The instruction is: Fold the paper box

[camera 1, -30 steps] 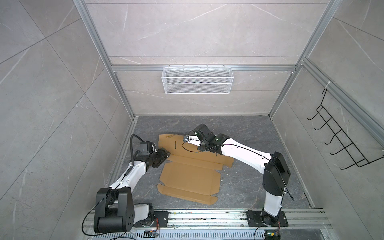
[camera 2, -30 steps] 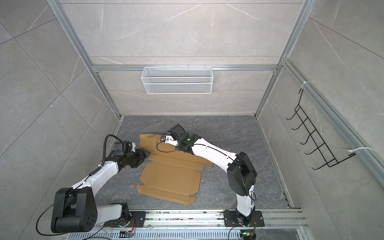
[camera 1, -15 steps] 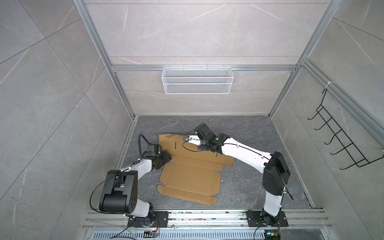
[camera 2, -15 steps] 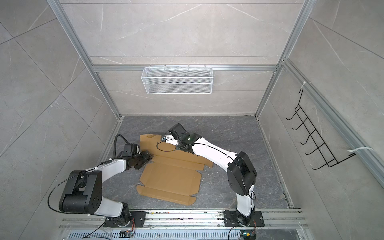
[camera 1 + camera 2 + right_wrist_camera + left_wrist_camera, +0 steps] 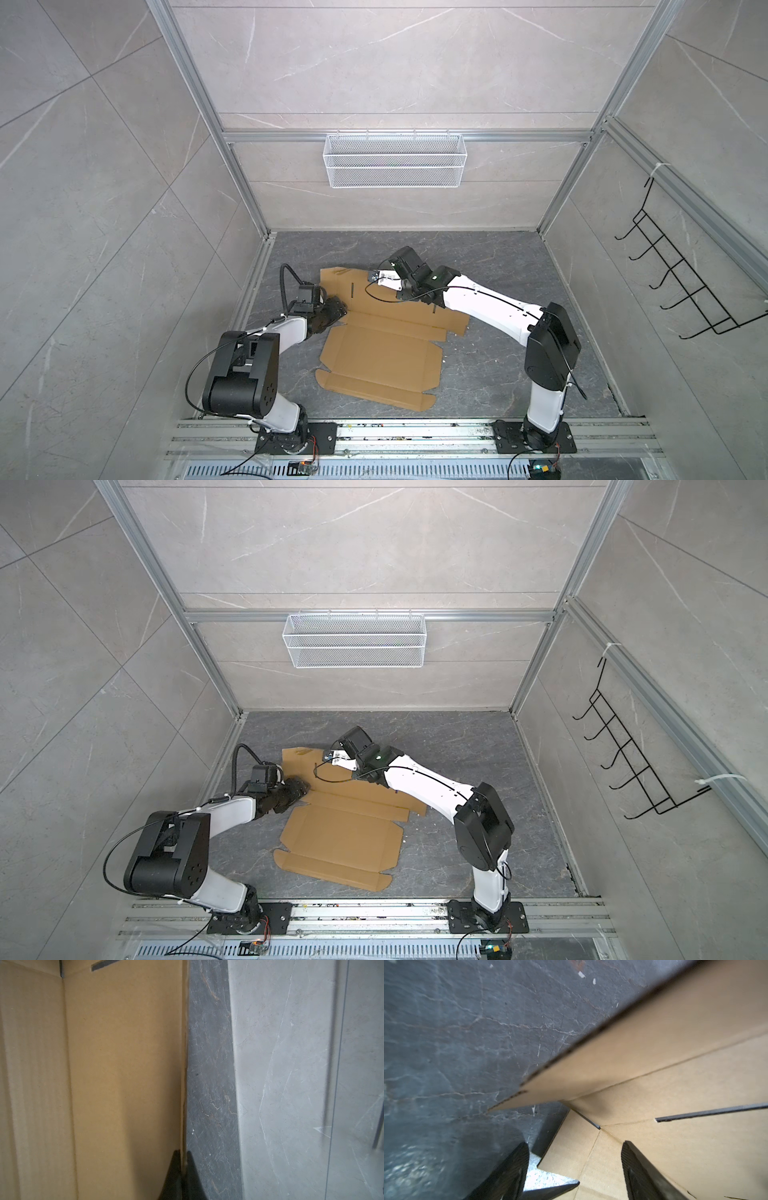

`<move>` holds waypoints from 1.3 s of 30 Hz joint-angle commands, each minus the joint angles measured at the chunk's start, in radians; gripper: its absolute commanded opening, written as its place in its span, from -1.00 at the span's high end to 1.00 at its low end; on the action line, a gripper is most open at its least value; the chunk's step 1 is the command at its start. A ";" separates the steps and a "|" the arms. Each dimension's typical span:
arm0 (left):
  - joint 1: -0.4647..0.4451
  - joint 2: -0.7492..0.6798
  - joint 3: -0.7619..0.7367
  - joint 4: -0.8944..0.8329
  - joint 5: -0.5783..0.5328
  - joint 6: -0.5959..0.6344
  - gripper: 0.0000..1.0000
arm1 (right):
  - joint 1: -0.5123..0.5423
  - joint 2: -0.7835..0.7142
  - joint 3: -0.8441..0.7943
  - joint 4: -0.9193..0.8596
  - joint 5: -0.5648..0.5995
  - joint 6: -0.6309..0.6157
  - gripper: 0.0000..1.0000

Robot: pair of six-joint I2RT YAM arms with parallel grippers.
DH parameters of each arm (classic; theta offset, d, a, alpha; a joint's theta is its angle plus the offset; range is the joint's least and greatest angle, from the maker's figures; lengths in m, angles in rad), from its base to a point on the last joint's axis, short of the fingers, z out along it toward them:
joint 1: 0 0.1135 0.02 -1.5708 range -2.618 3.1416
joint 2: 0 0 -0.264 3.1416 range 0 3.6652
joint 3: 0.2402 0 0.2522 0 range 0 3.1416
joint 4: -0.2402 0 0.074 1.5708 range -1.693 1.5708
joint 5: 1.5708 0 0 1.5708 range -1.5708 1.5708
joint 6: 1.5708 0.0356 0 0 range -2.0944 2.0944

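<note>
The box [image 5: 382, 361] lies opened out on the floor [image 5: 498, 365] between the two arms. Its long axis runs from the near rail toward the back wall, slightly skewed. The nearest flap and the main panel lie flat.

About midway along the sheet's left edge, the left gripper [image 5: 574, 1144] is held low with its fingers [image 5: 517, 1159] spread. One finger is over bare floor and the other over cardboard, so a corner of the sheet sits between them. Contact cannot be told. Just ahead of those fingers a side flap is seen tilted up off the floor — the left arm is the nearer one to it.

Farther back, the far edge is pinched by the right gripper [image 5: 182, 1152], its fingers pressed together on the cardboard. The rear panel appears slightly lifted there.

The next fold is judged to turn on that side flap being caught from the left while the rear panel is held.
</note>
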 commanded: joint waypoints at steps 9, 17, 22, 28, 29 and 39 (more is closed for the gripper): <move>-0.011 -0.069 0.022 -0.059 0.088 0.022 -0.40 | 0.003 0.009 0.011 -0.013 -0.008 0.001 1.00; -0.011 -0.036 0.013 -0.035 0.083 0.030 -0.40 | 0.002 0.009 0.007 -0.013 -0.008 0.002 1.00; -0.011 0.003 0.001 0.005 0.063 0.024 -0.40 | 0.002 0.009 0.006 -0.010 -0.009 0.002 1.00; -0.011 -0.004 -0.064 0.132 0.028 -0.028 -0.40 | 0.002 0.014 0.005 -0.007 -0.009 0.004 1.00; -0.012 -0.012 -0.082 0.162 0.021 -0.036 -0.40 | 0.002 0.015 0.006 -0.006 -0.009 0.004 1.00; -0.020 -0.025 -0.114 0.216 0.019 -0.047 -0.39 | -0.008 0.022 0.008 -0.003 -0.018 0.006 1.00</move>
